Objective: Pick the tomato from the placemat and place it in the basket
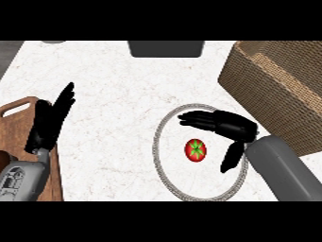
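A small red tomato (195,149) with a green stem star lies on a round white placemat (165,166) with a rope-like rim. My right hand (227,126) hovers over the placemat just right of and above the tomato, fingers stretched out to the left and thumb pointing down, open and apart from the tomato. The woven basket (289,90) stands at the right edge of the counter, close behind my right forearm. My left hand (52,120) rests open at the left, fingers up, over the edge of a wooden board.
A brown wooden cutting board (3,137) with a handle slot lies at the left under my left arm. A dark grey object (166,48) sits at the counter's far edge. The white counter's left edge runs diagonally at the upper left.
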`<state>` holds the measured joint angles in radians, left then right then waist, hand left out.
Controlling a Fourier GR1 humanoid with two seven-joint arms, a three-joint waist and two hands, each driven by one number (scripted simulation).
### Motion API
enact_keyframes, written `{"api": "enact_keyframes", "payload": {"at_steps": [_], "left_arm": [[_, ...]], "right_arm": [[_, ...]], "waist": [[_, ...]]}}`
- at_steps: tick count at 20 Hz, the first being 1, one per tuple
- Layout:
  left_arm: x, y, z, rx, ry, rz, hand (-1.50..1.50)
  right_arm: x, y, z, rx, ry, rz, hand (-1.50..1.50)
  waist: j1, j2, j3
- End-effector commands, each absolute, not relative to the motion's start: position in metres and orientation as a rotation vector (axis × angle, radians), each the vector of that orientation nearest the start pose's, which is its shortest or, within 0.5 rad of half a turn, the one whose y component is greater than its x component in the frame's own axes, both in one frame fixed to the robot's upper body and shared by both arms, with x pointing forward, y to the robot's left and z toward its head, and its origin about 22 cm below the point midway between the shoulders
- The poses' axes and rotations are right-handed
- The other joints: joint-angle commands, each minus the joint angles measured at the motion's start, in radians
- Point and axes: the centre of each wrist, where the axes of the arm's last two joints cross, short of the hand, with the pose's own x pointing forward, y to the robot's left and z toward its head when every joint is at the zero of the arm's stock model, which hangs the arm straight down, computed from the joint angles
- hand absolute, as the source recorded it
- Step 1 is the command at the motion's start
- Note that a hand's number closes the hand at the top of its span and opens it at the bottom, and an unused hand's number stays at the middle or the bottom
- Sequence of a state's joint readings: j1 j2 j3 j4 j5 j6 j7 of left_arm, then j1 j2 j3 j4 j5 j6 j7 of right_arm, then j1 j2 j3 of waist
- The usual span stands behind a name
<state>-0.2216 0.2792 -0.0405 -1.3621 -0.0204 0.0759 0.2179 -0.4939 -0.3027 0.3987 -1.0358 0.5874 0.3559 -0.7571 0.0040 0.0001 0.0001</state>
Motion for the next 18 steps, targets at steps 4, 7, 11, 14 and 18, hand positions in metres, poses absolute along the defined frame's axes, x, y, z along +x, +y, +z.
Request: {"api": "enact_keyframes", "payload": {"at_steps": [4,7,11,14,18], "left_arm": [[0.298,0.269,0.025,0.259,-1.368,-0.215,0.0],[0.289,0.276,0.035,0.261,-1.367,-0.211,0.0],[0.287,0.286,0.01,0.258,-1.37,-0.201,0.0],[0.29,0.281,0.014,0.263,-1.365,-0.206,0.0],[0.306,0.274,0.02,0.286,-1.352,-0.206,0.0]], "right_arm": [[0.341,-0.191,-0.02,0.331,-1.685,1.582,-1.5],[0.34,-0.188,-0.016,0.359,-1.659,1.593,-1.5],[0.331,-0.175,-0.026,0.364,-1.659,1.577,-1.5],[0.327,-0.167,-0.005,0.365,-1.663,1.588,-1.5],[0.335,-0.172,-0.03,0.353,-1.653,1.616,-1.5]], "waist": [[0.0,0.001,0.0],[0.001,0.0,0.0],[-0.001,0.0,0.0],[-0.003,-0.001,0.0],[-0.002,0.001,0.0]]}}
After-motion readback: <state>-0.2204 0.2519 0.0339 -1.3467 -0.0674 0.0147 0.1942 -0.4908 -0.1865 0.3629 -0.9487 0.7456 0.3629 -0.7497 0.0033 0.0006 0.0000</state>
